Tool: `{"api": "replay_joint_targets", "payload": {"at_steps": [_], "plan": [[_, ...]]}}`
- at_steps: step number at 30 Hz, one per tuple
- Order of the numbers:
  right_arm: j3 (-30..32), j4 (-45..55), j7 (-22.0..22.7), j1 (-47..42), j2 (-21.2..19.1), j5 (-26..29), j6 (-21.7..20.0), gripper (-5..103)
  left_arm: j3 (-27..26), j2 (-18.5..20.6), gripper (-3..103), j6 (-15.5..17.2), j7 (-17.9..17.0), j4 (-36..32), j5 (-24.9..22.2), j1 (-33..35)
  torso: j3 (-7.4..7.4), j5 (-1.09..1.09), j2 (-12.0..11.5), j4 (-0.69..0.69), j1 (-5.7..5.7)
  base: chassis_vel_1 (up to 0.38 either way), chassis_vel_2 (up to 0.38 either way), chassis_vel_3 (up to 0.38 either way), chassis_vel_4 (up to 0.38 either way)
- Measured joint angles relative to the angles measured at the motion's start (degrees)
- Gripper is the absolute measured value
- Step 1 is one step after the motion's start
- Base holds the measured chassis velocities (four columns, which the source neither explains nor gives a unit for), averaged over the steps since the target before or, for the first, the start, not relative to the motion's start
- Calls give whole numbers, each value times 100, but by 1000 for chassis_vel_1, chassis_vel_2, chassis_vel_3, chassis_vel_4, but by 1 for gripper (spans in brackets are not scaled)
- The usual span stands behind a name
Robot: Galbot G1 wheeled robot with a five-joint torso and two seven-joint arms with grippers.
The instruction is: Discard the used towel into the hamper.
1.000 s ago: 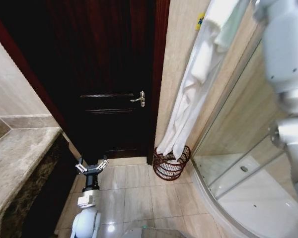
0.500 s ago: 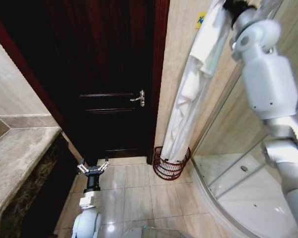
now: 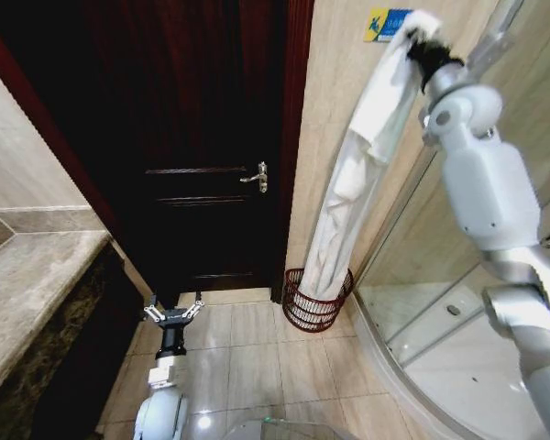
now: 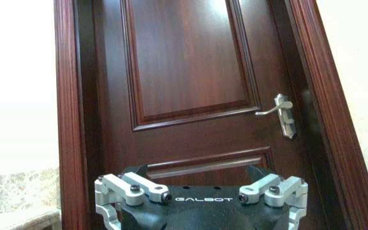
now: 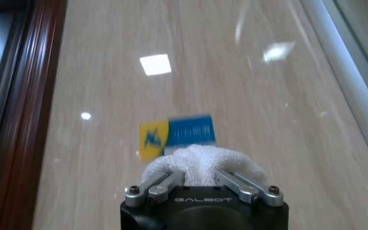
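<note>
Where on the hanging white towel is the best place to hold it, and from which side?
At its bunched top end, where the right claw is shut on it. The towel hangs long, its lower end in the hamper, so a top hold from the room side suits it.

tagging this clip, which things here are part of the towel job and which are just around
Part of the job:
- towel, held high by the right gripper, lower end hanging into the hamper
- hamper, on the floor by the wall

Just around:
- door with handle
- counter
- shower glass
- wall sign
- left gripper, open, facing the door
</note>
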Motion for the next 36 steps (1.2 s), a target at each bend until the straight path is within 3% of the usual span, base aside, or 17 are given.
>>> {"api": "replay_joint_targets", "payload": {"at_steps": [6, 23, 36], "plan": [[207, 348, -16, -824, -39, -119, 123, 8, 14, 0, 100, -70, -2, 7, 44, 36, -116, -2, -208, 1, -92, 0, 0, 0, 0], [562, 623, -18, -1937, 194, -223, 81, 8, -10, 0, 100, -424, -43, 63, 16, 267, -369, -3, -666, 1, -297, 0, 0, 0, 0], [1147, 653, -318, -3105, 335, -503, 148, 8, -32, -1, 100, -559, -45, 49, 26, 398, -575, -1, -1040, 1, -466, 0, 0, 0, 0]]}}
